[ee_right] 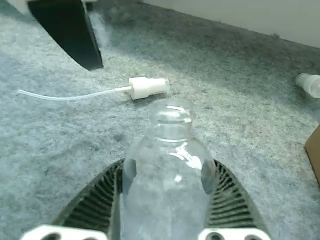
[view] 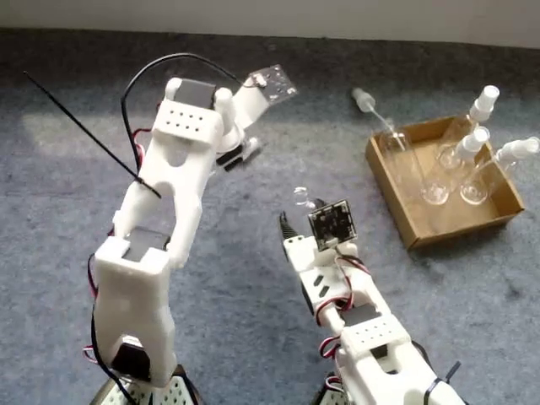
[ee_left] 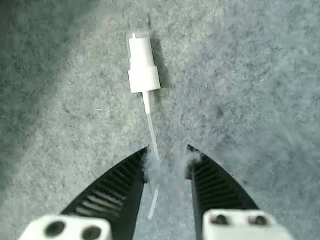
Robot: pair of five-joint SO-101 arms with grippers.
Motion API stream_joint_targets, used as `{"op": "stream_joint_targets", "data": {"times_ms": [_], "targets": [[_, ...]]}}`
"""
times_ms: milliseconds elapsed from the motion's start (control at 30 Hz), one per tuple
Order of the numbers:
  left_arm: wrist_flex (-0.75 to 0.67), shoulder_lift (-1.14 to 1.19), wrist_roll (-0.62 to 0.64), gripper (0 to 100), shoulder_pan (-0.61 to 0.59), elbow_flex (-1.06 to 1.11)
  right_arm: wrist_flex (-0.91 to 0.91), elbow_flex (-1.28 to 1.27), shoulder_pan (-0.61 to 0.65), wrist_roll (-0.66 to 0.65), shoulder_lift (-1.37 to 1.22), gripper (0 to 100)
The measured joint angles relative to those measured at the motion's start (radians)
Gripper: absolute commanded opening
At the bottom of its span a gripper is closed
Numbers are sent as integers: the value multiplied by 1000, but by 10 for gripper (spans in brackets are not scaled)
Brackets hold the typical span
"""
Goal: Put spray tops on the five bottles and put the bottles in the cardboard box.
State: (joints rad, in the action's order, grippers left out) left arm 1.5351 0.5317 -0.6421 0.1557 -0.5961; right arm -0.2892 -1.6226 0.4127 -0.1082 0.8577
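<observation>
Right claw [ee_right: 167, 172] grips a clear, uncapped bottle [ee_right: 169, 130] over the grey desk [ee_right: 240, 75]. Left claw [ee_left: 167, 150] hangs with jaws apart on either side of the thin tube of a spray top [ee_left: 143, 62] that lies flat on the desk. Three capped bottles [view: 472, 143] sit in the cardboard box [view: 392, 198], well apart from both.

Two white plastic arms [view: 160, 211] [view: 371, 337], trailing bare wires [view: 125, 99], are standing on a grey felt-covered worktop [view: 245, 295] against a pale wall [view: 253, 15], all pointing to a small robotics lab.
</observation>
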Motion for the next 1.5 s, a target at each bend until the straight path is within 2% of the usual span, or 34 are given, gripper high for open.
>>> {"op": "stream_joint_targets", "data": {"times_ms": [200,433,700,900,1033,1133,1500], "targets": [[11,253,-101,127,2,-311,-51,-18,3,0,2,83],[11,454,-107,127,5,-586,-54,-18,6,0,2,83],[8,655,-107,124,5,-773,-54,-18,6,0,2,83],[8,730,-107,111,34,-862,-54,-18,6,0,2,83],[8,752,-109,0,55,-872,-54,-18,6,0,2,83],[6,766,-110,25,60,-873,-54,-18,6,0,2,83],[8,779,-112,5,63,-933,-54,-18,6,0,2,83]]}}
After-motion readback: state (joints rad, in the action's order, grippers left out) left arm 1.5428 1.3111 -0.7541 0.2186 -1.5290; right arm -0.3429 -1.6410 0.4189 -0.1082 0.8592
